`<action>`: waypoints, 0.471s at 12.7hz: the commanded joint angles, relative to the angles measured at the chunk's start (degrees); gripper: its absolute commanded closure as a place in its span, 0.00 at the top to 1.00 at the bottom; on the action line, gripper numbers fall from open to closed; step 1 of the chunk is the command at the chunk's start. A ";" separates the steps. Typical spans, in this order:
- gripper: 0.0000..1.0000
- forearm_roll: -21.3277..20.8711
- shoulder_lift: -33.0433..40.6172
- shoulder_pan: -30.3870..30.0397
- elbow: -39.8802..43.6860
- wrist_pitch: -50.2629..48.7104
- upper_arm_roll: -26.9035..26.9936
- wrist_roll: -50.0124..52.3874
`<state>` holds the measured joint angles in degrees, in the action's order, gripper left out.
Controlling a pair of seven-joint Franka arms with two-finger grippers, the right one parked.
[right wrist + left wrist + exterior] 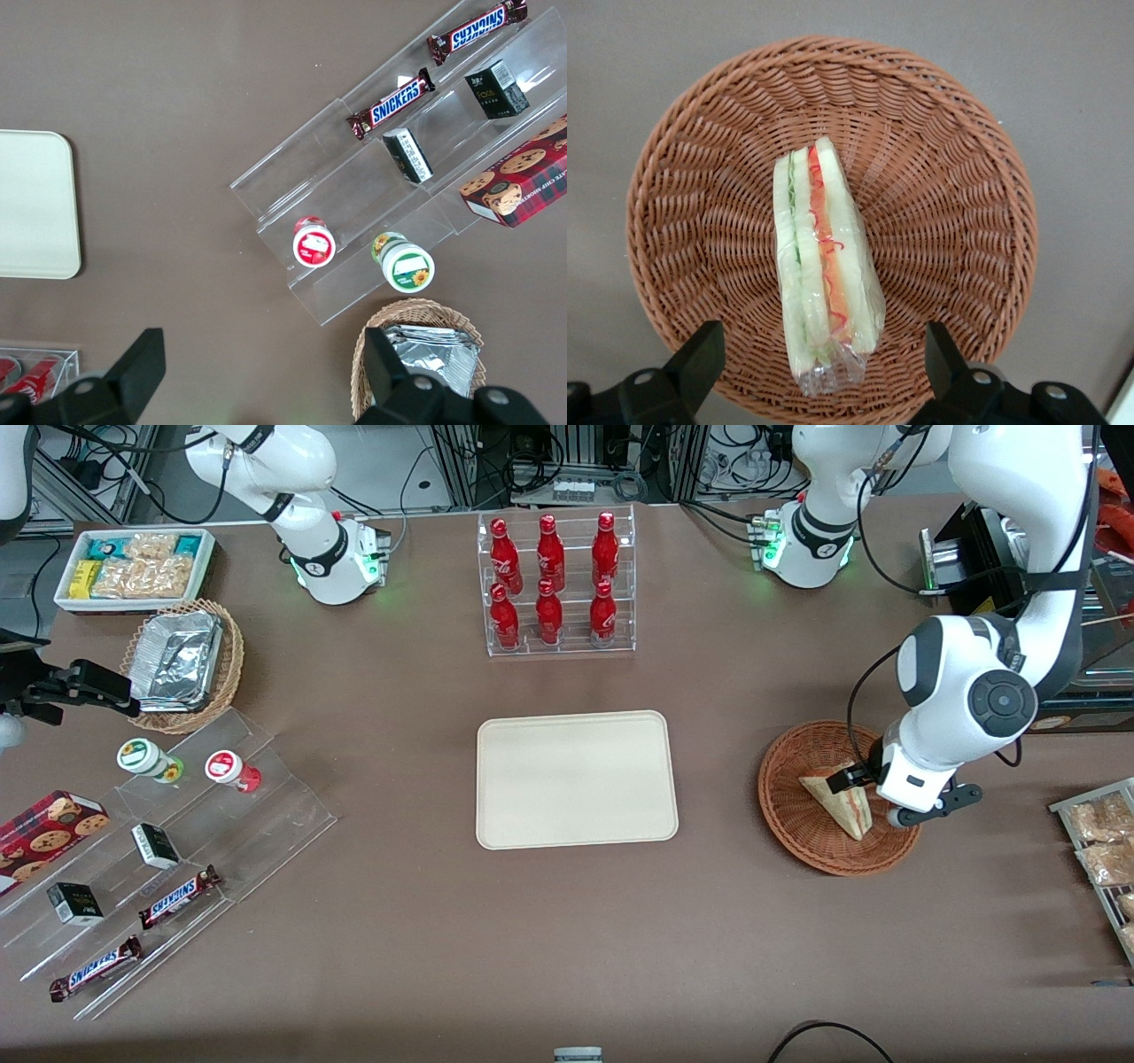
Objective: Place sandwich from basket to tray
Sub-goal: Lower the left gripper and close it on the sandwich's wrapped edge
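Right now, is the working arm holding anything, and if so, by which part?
Nothing is held. The gripper hangs open above the basket, fingers either side of the sandwich, apart from it.

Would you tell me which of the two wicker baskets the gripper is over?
The round brown wicker basket holding the wrapped triangular sandwich; the gripper hangs open above it.

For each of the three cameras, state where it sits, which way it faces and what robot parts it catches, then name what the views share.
Front view: high, facing both arms across the table; the gripper is over the basket.
Left wrist view: on the working arm, looking down between open fingers at the sandwich.
Right wrist view: on the parked arm, looking down at snacks.
Shared: sandwich and basket; tray.
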<state>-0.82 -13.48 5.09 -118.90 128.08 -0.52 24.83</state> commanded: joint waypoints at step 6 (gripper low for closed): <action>1.00 -1.02 -1.10 0.53 -5.55 9.37 0.52 2.67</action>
<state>-0.82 -13.92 5.09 -123.86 135.45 -0.43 25.52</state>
